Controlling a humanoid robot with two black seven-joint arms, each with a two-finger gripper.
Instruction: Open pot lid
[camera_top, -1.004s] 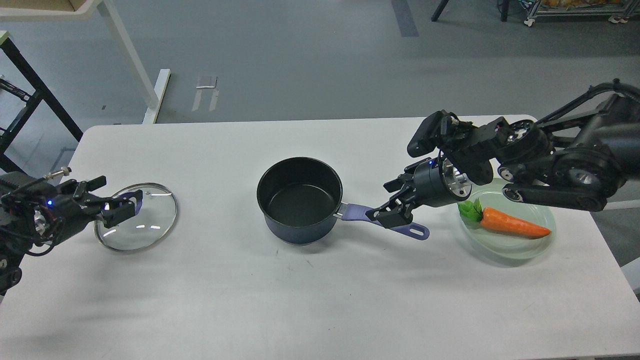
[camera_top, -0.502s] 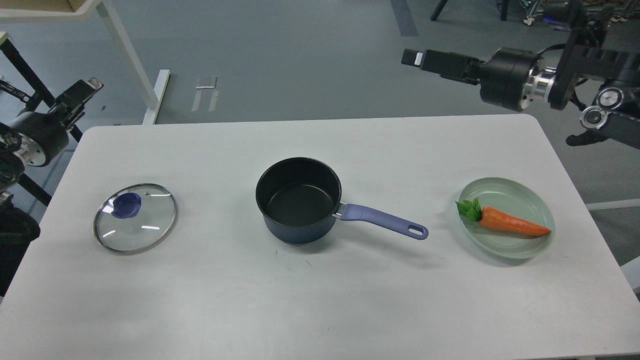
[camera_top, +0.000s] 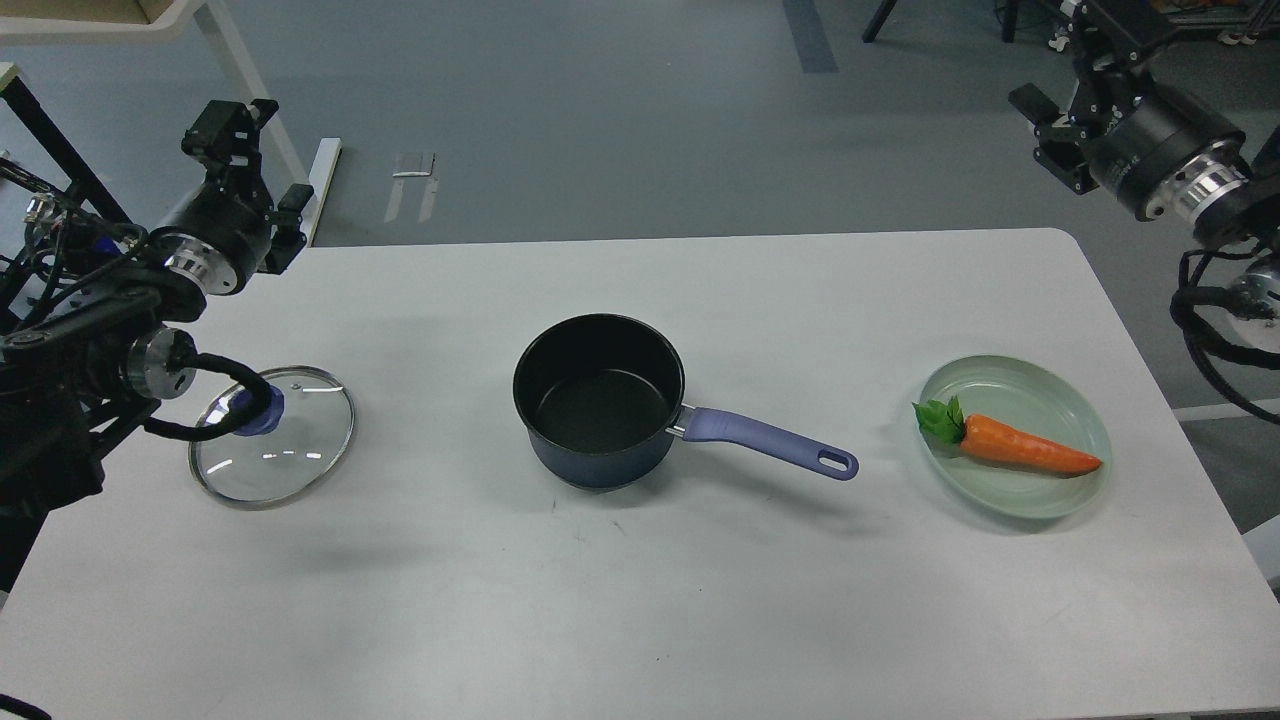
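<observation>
The left gripper (camera_top: 245, 140) hangs high at the far left, off the table edge, pointing away; its fingers look parted with nothing between them. The right gripper (camera_top: 1050, 125) is raised at the far right, dark and side-on — whether its jaws are open or closed I cannot tell, though nothing appears to be held.

The round clear glass lid with a metal rim and periwinkle-blue knob (camera_top: 272, 435) lies flat on the white table (camera_top: 640, 600) at the left, well apart from the small dark navy saucepan with a long periwinkle-blue handle (camera_top: 600, 400), which stands uncovered in the middle, handle pointing right. A black cable from the left arm crosses the knob. The task looks complete.

The lid is likely stiff, fairly light, smooth and breakable — the knob is the only sound place to grip. The pot is probably heavier and rigid, best held by its handle.

At the right, an orange toy carrot (camera_top: 1025, 452) rests on a pale green plate (camera_top: 1085, 420).
</observation>
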